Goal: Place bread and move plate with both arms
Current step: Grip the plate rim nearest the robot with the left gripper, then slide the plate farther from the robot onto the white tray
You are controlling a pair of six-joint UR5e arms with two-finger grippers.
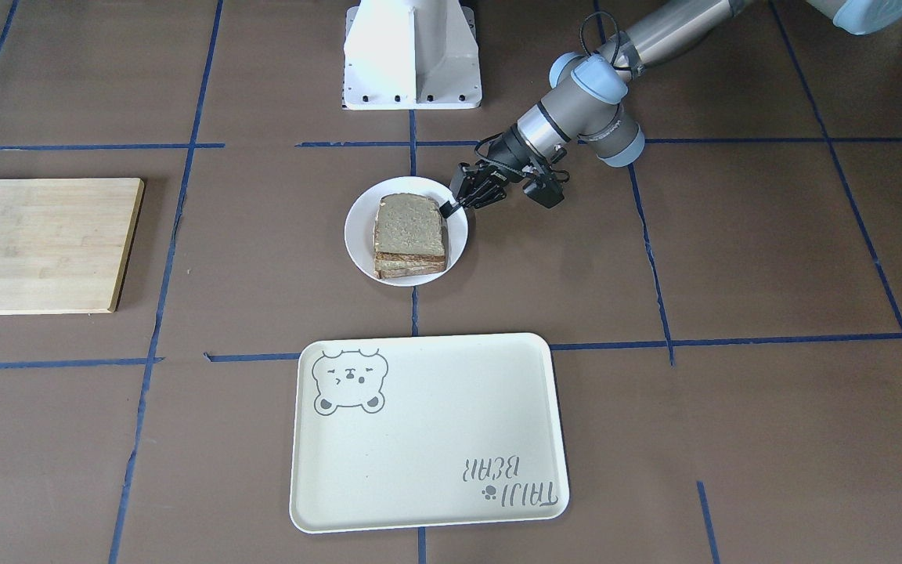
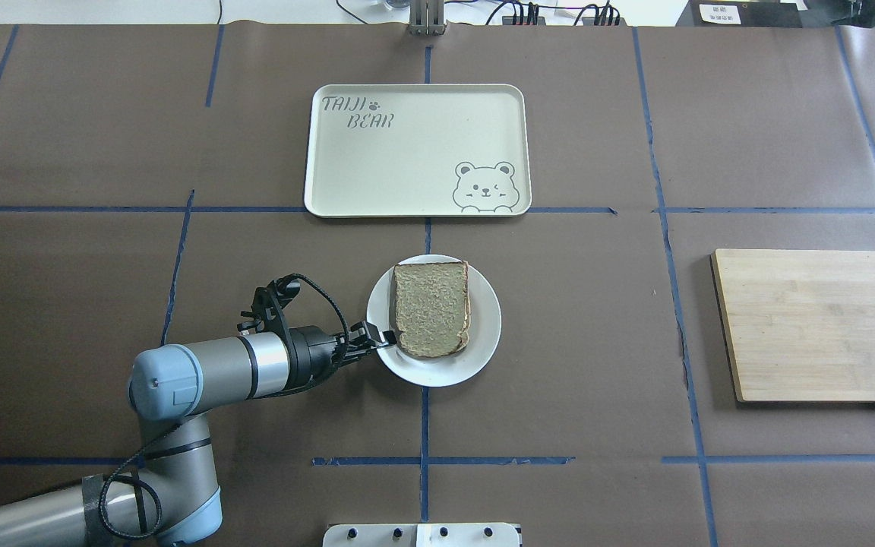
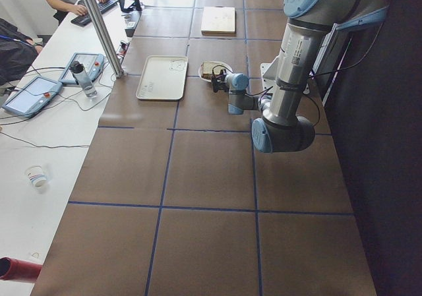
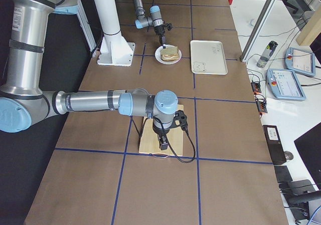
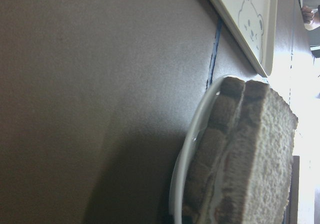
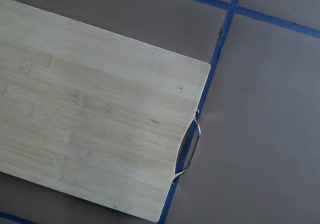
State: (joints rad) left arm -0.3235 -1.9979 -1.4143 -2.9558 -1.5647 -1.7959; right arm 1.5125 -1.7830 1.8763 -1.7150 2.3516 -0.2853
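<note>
Tray [image 1: 420,439] nearest, plate not yet on it | plate [image 1: 357,235] mid-table, short of tray | bread [image 1: 410,223] placed, topping the stack on plate (step judged done) | left gripper [image 1: 451,207] pinched on plate rim, move pending | right gripper [image 4: 163,144] above cutting board [image 4: 146,135], open.

You have two grey-silver tubular arms, the left arm [image 2: 217,366] and the right arm [image 4: 90,103], with pale blue joint caps [image 2: 150,384], each ending in a black gripper, the left gripper [image 2: 384,336] and right gripper [image 4: 163,146], trailing a looped black cable [image 2: 327,300], and a white pedestal base [image 1: 412,55] edged with dark bolts [image 1: 396,99].
</note>
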